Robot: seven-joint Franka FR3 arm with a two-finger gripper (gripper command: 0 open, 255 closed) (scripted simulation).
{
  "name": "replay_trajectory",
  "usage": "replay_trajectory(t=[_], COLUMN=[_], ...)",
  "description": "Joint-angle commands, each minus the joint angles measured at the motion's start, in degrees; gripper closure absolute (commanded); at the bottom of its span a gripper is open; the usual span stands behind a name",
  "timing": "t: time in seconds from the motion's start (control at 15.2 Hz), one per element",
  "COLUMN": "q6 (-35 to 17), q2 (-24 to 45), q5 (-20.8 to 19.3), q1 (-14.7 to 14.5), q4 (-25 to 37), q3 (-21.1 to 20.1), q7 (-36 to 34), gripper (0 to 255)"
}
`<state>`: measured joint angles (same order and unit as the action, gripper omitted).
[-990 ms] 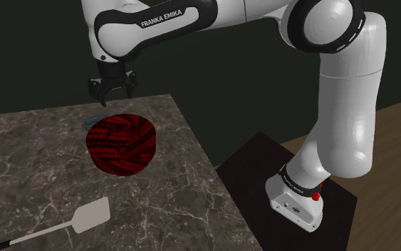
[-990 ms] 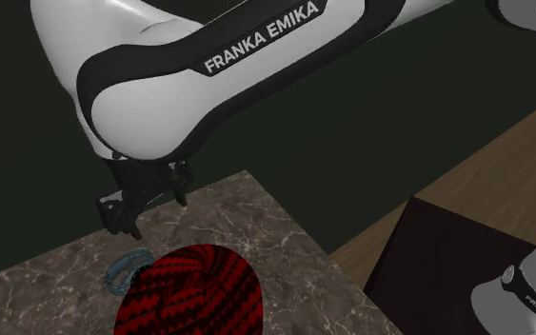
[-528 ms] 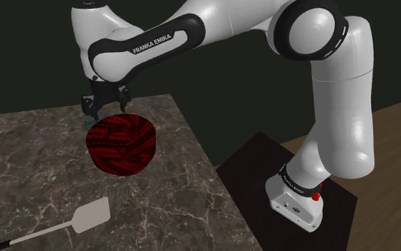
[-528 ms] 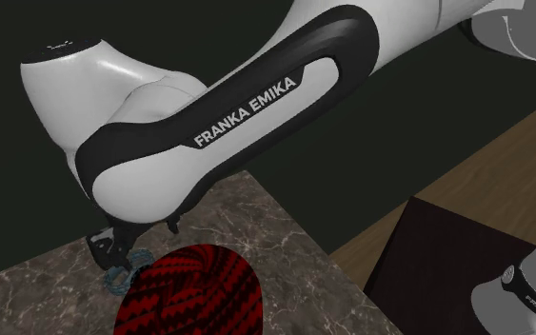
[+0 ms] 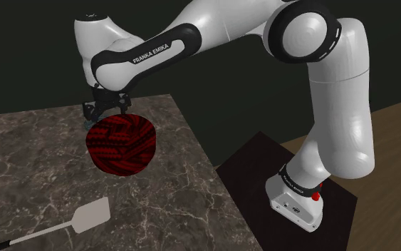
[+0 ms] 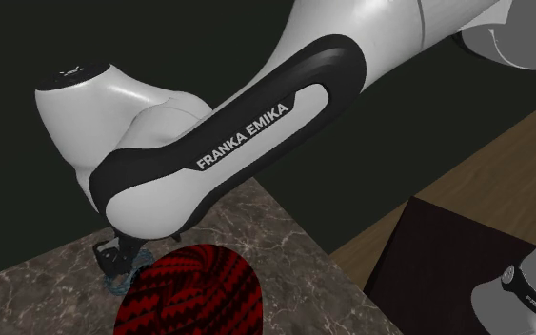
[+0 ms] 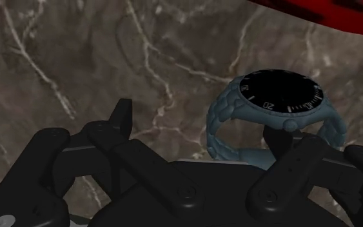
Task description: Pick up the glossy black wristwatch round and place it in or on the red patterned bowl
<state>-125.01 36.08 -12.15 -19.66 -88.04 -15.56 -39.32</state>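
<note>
Marbled counter (image 5: 184, 178) carried the red patterned bowl (image 5: 120, 146). The wristwatch (image 7: 280, 97), black dial on a blue-grey band, stood just beside it at 10 o'clock in the shoulder view. The gripper (image 7: 200, 116) was spread, apparently straddling one band side for pinching.

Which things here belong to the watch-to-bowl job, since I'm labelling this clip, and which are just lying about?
Job in hand:
wristwatch, black face, blue-grey band
red patterned bowl beside it
gripper, open, low at the watch

Lying about:
spatula, pale, apart from the bowl
marble table, merely the support
</note>
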Motion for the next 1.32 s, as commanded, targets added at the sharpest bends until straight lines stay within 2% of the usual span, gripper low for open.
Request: replay_trajectory(t=[0.0,0.13,0.2,0.79,1.25], q6=[-0.02,-0.02,-0.02,-0.02,4.00], q2=[0.02,0.02,0.02,0.02,-2.43], q5=[0.00,0.00,0.00,0.00,0.82], q1=[0.00,0.00,0.00,0.00,0.25], q4=[0.01,0.00,0.00,0.01,1.64], q3=[0.00,0.00,0.00,0.01,-0.53], q7=[0.01,0.00,0.00,0.01,0.56], gripper=[0,0,255,255,255])
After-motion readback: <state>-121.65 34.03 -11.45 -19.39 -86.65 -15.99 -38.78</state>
